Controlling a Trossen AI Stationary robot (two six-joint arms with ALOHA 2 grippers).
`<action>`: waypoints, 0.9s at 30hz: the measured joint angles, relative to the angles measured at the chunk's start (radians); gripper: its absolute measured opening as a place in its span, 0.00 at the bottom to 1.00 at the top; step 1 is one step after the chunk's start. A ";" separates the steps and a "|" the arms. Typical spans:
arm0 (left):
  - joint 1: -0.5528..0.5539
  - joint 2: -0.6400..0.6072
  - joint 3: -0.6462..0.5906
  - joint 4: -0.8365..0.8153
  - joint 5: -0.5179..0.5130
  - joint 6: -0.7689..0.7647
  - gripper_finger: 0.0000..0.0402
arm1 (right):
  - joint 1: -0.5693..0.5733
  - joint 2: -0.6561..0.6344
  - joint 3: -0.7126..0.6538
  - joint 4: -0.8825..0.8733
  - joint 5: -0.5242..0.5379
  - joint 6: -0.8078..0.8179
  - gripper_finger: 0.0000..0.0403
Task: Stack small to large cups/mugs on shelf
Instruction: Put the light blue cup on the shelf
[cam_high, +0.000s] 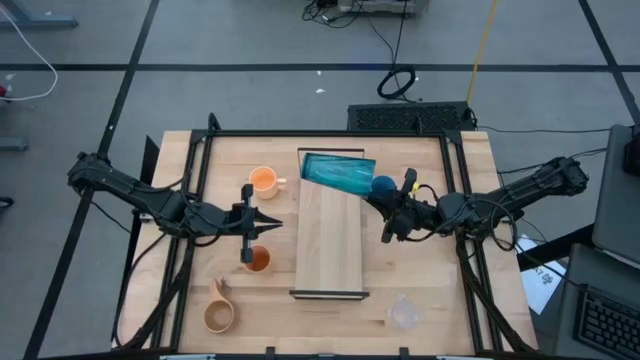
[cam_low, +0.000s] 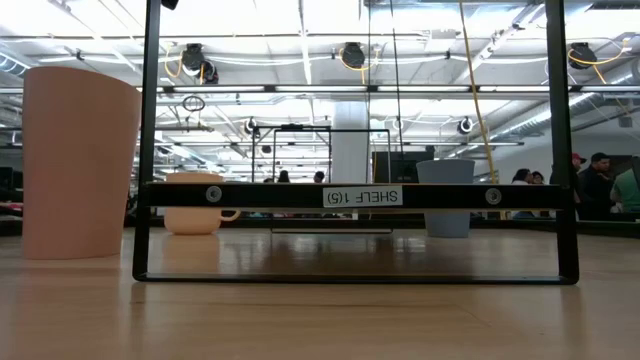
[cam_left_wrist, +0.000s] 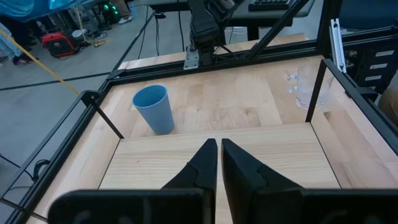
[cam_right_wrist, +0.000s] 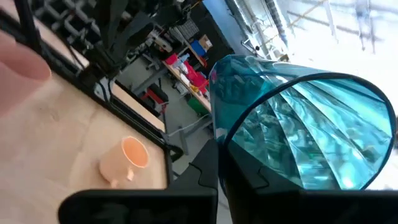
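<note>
Teal tumbler is pinched by its rim in my right gripper, lying tilted over the far end of the shelf, with the blue cup just beside it; in my judgement I should rotate the wrist until the tumbler stands upright before lowering it onto the board, then release only once the base sits flat. My left gripper, fingers pressed nearly together and holding nothing, waits beside the shelf between the orange mug and the small orange cup; it should keep clear.
</note>
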 joint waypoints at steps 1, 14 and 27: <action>0.000 0.000 0.000 0.000 0.000 0.000 0.06 | 0.000 0.000 0.000 0.000 0.000 0.029 0.00; 0.000 0.000 0.000 0.000 0.000 0.000 0.06 | 0.000 0.000 0.000 0.000 0.000 0.412 0.00; 0.000 0.000 0.000 0.000 0.000 0.000 0.06 | 0.006 0.000 0.000 0.000 0.000 0.754 0.00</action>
